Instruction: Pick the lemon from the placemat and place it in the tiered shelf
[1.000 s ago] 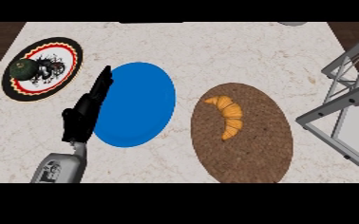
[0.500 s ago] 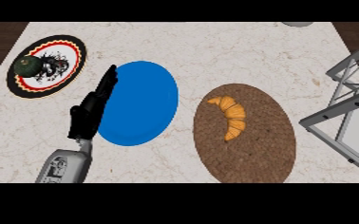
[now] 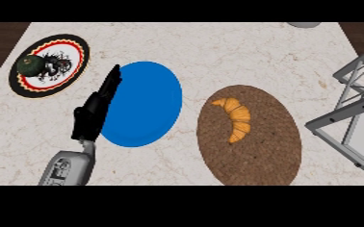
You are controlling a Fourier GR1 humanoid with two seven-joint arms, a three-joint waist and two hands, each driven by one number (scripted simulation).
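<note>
Only L hand in view: fingers straight, pressed together, empty, at left rim of blue plate. No lemon seen; croissant on brown placemat, well right of hand, long axis near-far; tiered shelf beyond.

Only 1 arm in shot, at lower left. L forearm: light grey casing, rounded edges, smooth finish, wider than the hand. Its top face has darker grey inset marks, approx a few small rectangles/slots; detail too small to read. Casing narrows to a short, thin grey wrist link. L hand: matte black all over, sharp contrast w/ the grey arm. Palm section chunky, angular outline. Fingers slim, black, tapering to a narrow tip; they read as 1 dark blade shape, can't tell them apart.
</note>
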